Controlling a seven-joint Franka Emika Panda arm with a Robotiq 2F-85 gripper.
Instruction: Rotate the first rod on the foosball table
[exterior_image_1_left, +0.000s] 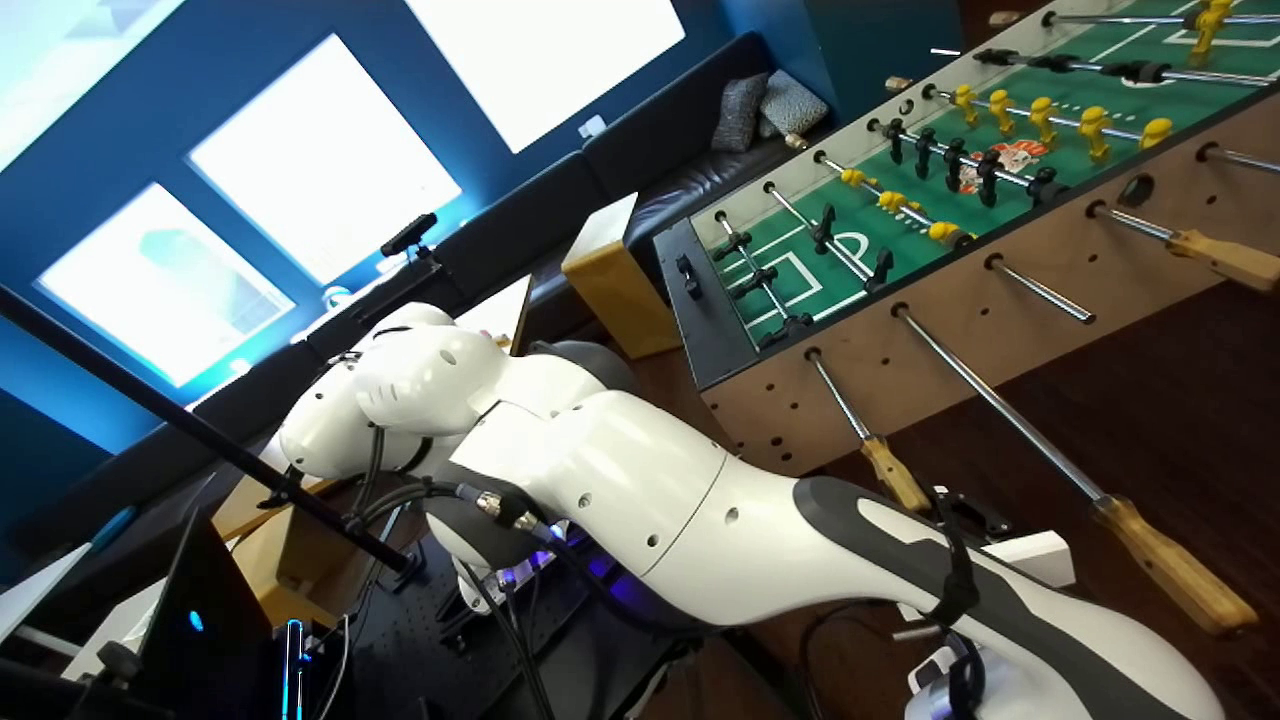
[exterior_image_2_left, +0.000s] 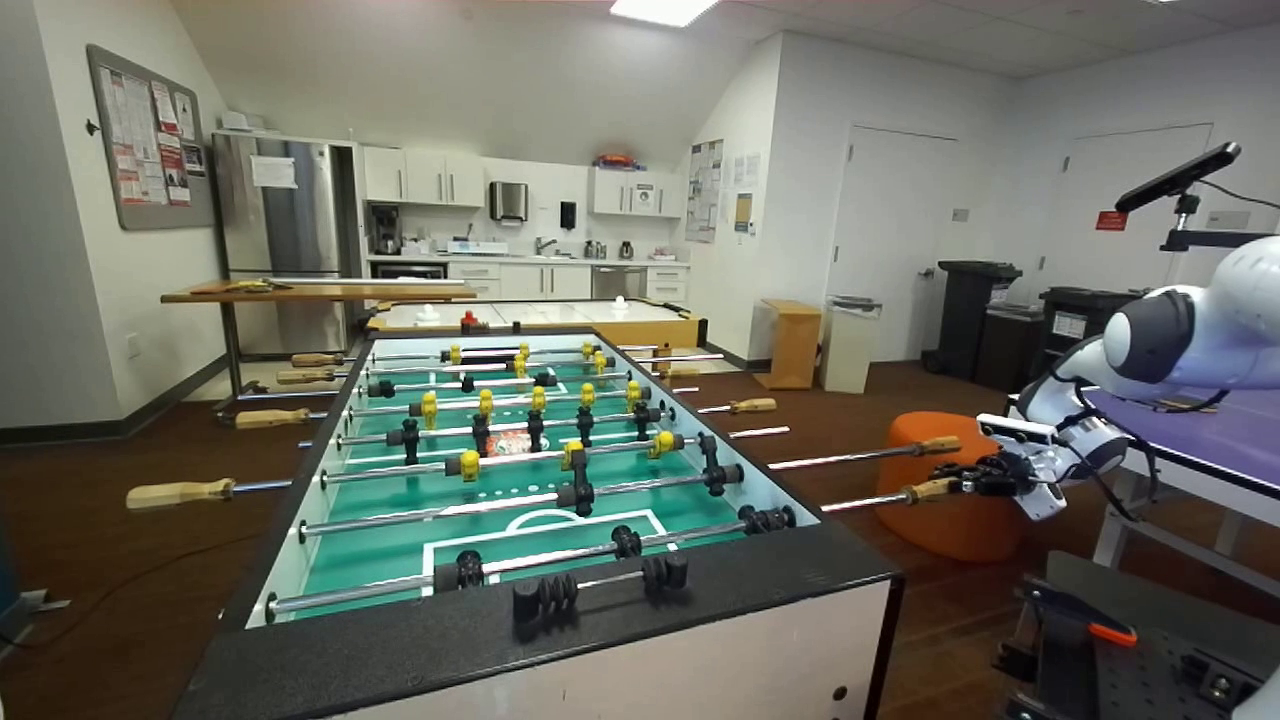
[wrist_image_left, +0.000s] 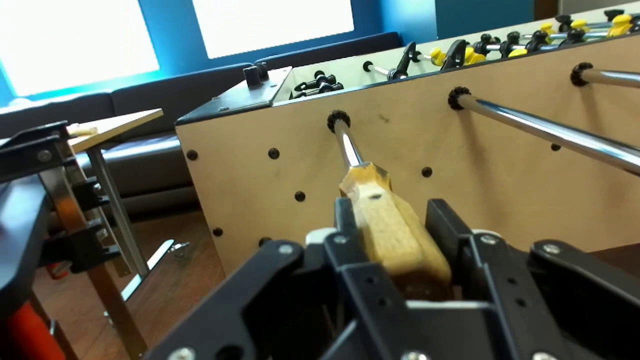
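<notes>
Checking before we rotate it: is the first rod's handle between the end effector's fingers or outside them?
Between: the wrist view shows black fingers flanking the wooden handle. Whether both touch it, I cannot tell.

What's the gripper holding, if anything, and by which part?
Can't tell whether it's a hold: the gripper straddles the wooden handle of the first rod, but a gap shows beside the fingertip at right in the wrist view.

1. Foosball table (exterior_image_1_left: 950, 305): brown sides, green white-lined playfield.
2. First rod (wrist_image_left: 349, 146): silver, sticks out of foosball table's side, at its black-topped end.
3. Tan wooden handle (wrist_image_left: 390, 225) on rod, apart from foosball table.
</notes>
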